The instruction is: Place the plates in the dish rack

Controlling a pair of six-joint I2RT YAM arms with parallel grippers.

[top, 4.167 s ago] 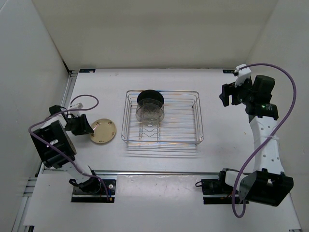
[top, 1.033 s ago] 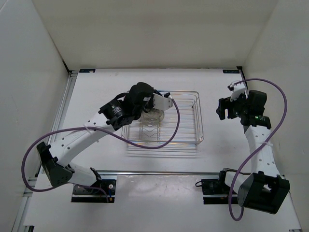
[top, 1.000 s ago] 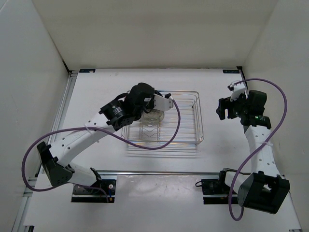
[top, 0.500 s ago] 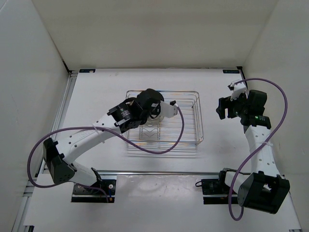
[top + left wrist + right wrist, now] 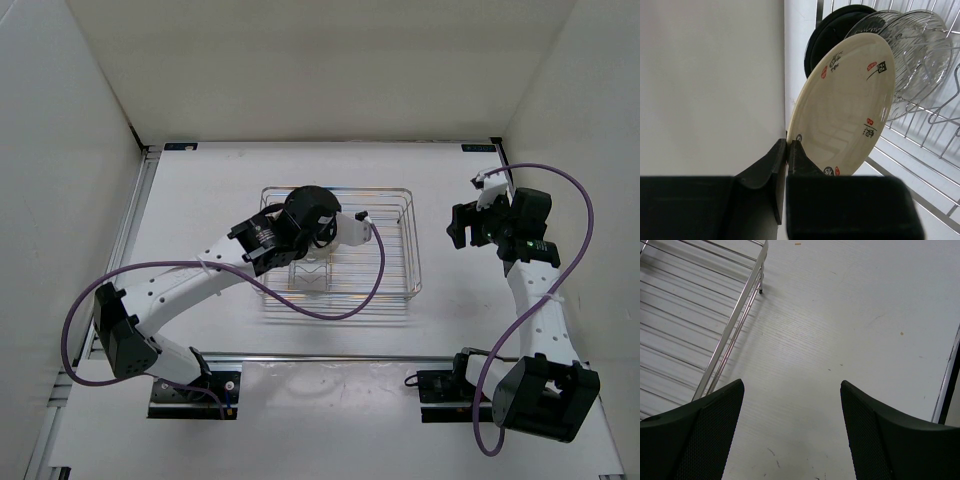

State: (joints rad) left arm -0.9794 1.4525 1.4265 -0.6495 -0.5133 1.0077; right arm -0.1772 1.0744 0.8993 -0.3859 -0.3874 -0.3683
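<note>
Your left claw [image 5: 786, 150] clamped on rim of cream plate [image 5: 847, 105], which rises just ahead | your right claw [image 5: 790, 405] gapes wide, dish rack [image 5: 735, 320] at its left.

1. A robotics lab's test cell: a white table [image 5: 200, 180] boxed in on three sides by plain white walls [image 5: 320, 70].
2. Two white-and-black robot arms, the left arm [image 5: 170, 285] and the right arm [image 5: 540, 300], stand at the near edge by an aluminium rail [image 5: 330, 357], trailing purple cables [image 5: 340, 311].
3. The kitchenware reads as test props: a wire dish rack [image 5: 395, 245] and a cream plate [image 5: 845, 105] among bare lab hardware.
</note>
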